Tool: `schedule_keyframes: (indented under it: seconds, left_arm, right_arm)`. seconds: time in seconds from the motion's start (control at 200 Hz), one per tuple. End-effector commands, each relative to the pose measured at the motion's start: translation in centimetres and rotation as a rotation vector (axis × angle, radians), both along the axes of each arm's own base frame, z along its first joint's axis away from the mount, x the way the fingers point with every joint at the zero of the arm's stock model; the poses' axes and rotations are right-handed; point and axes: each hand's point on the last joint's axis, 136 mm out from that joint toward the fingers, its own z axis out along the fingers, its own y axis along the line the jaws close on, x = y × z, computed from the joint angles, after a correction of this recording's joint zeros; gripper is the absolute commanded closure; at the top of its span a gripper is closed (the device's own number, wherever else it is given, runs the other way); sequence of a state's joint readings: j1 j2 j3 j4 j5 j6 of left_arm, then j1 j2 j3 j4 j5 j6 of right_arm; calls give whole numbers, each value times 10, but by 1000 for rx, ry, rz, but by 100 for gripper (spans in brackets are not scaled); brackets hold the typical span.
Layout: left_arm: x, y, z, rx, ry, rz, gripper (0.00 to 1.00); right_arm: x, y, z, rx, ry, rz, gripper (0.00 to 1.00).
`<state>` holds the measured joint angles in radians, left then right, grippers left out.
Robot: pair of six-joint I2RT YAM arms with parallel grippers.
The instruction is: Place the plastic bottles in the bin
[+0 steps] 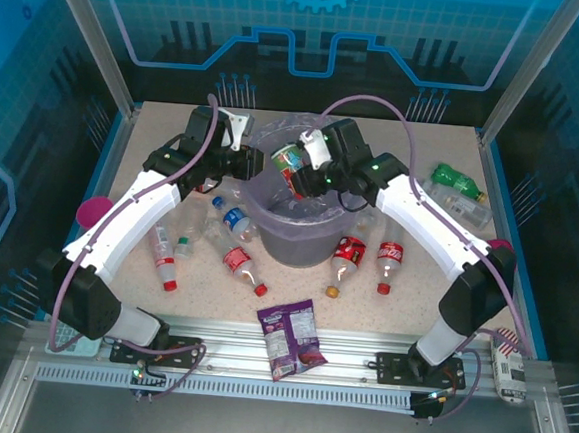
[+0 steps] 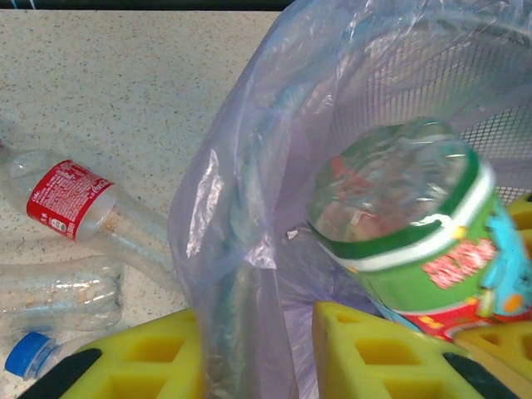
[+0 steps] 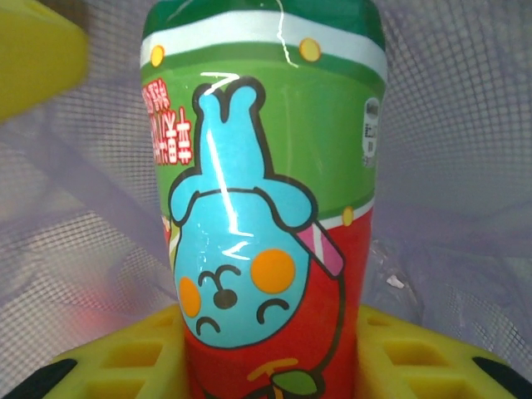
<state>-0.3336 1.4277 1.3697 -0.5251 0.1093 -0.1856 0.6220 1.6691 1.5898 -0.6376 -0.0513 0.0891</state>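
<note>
One wide speckled table [image 1: 402, 311] carries everything I am working with. At its far middle stands the bin [image 1: 302, 248], a round grey mesh bucket and by far the largest container. It is lined with a translucent lavender bag [image 1: 276, 135] that folds out over the rim. Through the crumpled liner I cannot tell what lies at the bottom.

My left gripper [image 1: 256, 169] sits at the bin's left rim. Its yellow fingers [image 2: 125, 362] stand apart astride the bag-covered edge, one outside the wall and one inside. My right gripper [image 1: 298, 175] comes in from the right and pinches a green-and-red bottle [image 1: 289, 158] with a blue cartoon animal on its label. That bottle hangs tilted within the bin's mouth, with mesh and liner behind it.

Other plastic bottles [image 1: 243, 265] lie loose on the table. Left of the bin is a cluster with two red-labelled, red-capped ones, a blue-labelled bottle [image 1: 235, 218] and some clear ones. Just beside the bin's near right lie two red-labelled bottles [image 1: 391, 257], side by side. At the far right a green bottle [image 1: 456, 179] lies next to a clear one. A purple snack packet [image 1: 292, 339] lies at the near edge, between the arm bases.
</note>
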Motion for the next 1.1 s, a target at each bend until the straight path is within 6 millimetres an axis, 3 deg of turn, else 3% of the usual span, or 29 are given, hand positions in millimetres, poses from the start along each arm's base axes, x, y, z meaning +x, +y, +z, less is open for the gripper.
schedule_keyframes:
  seconds: [0.0,0.16,0.295,0.605,0.79,0.936,1.096]
  left_arm:
    - [-5,9,-2,1,0,27,69]
    - [-5,8,1,-8,-11,24,69]
    - [-5,8,-1,-6,-9,26,70]
    - [-4,9,-1,-9,-9,35,70]
    - [-3,9,0,-9,-13,39,70]
    - [-2,9,-2,-7,-8,45,70]
    - [1,9,0,-7,-6,55,70]
  right_arm:
    - [4,-3,-24,-103,15,-7,58]
    - [2,1,-44,-147,38,18,54]
    - [3,3,-52,-158,53,18,41]
    - [2,6,-35,-132,34,33,26]
    - [-3,6,-2,-95,-7,48,23]
    - [-13,-3,56,-23,-76,18,23]
    - [-20,-35,108,15,-165,-95,23]
